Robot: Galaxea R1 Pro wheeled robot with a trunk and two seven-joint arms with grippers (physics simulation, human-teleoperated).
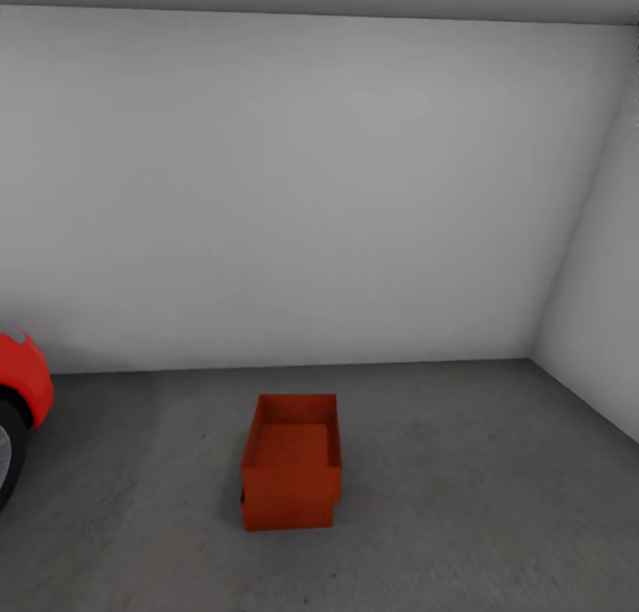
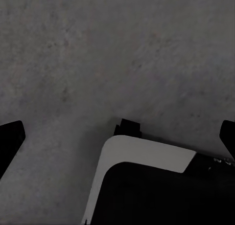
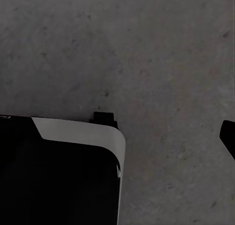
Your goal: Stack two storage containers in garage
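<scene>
On the garage floor: at least one orange-red storage container point(image 1: 292, 463) sat upright on the grey concrete floor point(image 1: 461, 488), open top up, near the white back wall point(image 1: 311, 186).
Stack check: the shape looked stepped near its base; whether that was one bin or two stacked, I couldn't tell.
Beside that: red car point(image 1: 21, 383) at the left edge, well apart from it.
Left gripper point(image 2: 117, 137): fingertips spread wide over bare concrete, holding nothing.
Right gripper: one dark fingertip point(image 3: 228, 136) showed in its wrist view; apart or together, I couldn't tell.
Progress: at least one bin delivered; whether the stacking remained, I couldn't tell.
</scene>
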